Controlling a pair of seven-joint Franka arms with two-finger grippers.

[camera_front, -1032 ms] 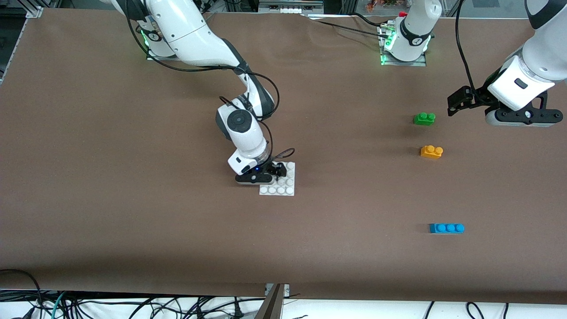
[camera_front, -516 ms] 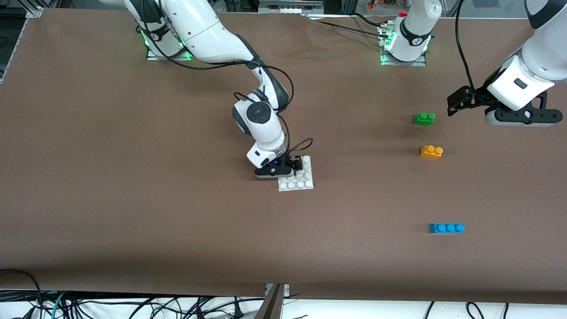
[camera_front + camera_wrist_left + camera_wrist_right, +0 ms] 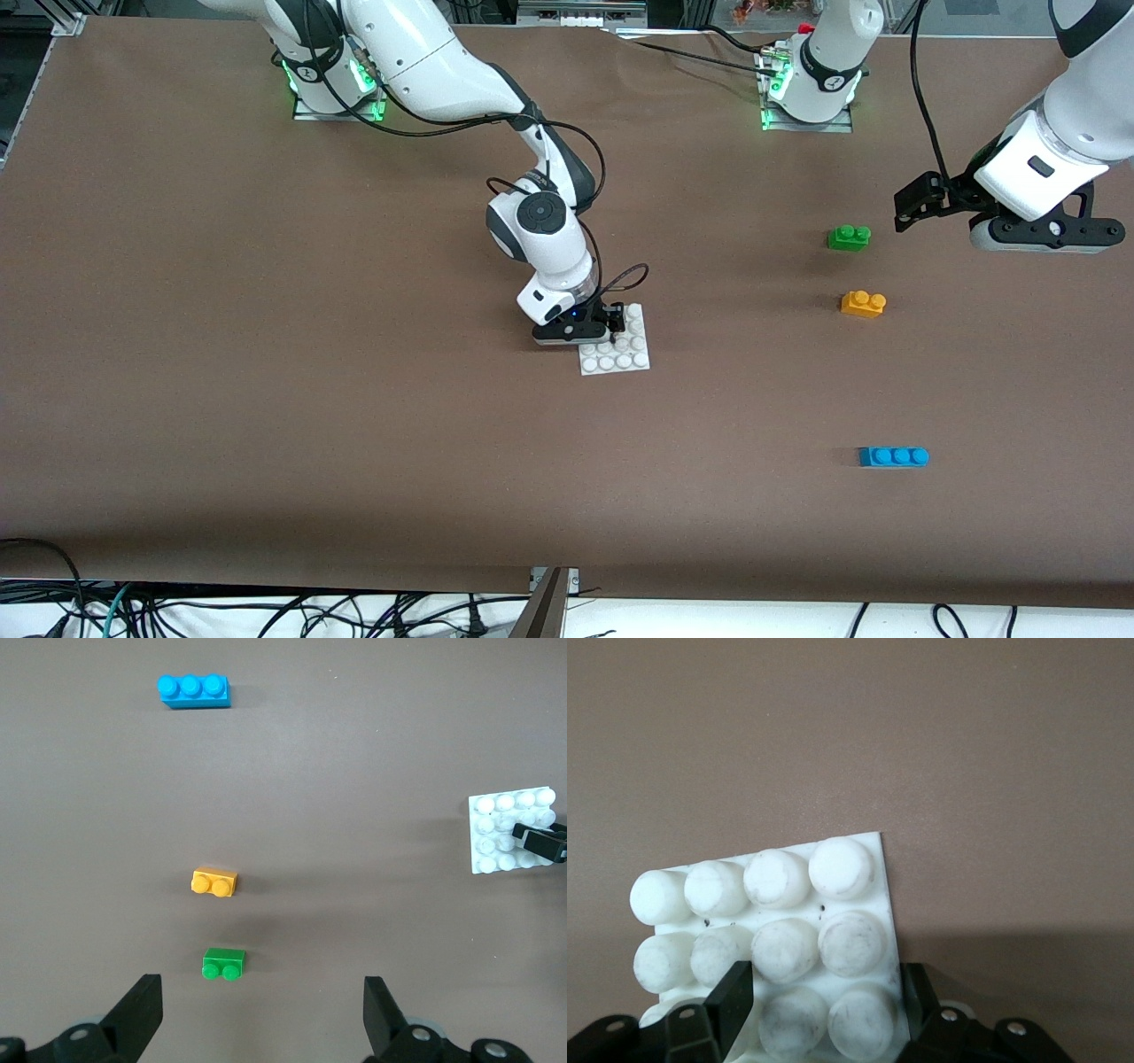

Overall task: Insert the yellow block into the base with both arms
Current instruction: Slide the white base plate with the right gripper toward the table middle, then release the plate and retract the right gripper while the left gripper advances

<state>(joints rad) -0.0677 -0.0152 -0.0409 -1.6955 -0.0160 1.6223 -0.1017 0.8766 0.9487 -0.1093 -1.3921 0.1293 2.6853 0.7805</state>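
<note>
The white studded base (image 3: 623, 353) (image 3: 762, 921) is gripped at one edge by my right gripper (image 3: 611, 324) (image 3: 824, 1001), whose fingers are shut across two of its studs. It sits low at mid-table; I cannot tell whether it touches the cloth. The yellow block (image 3: 863, 304) (image 3: 214, 882) lies loose on the table toward the left arm's end, studs up. My left gripper (image 3: 907, 211) (image 3: 263, 1010) hangs open and empty over the table beside the green brick. The left wrist view also shows the base (image 3: 509, 833) farther off.
A green two-stud brick (image 3: 849, 237) (image 3: 224, 963) lies just farther from the front camera than the yellow block. A blue three-stud brick (image 3: 893, 456) (image 3: 194, 689) lies nearer to that camera. Brown cloth covers the whole table.
My right gripper has moved toward the left arm's end of the table, taking the base along with it. The left arm and the three bricks have stayed still.
</note>
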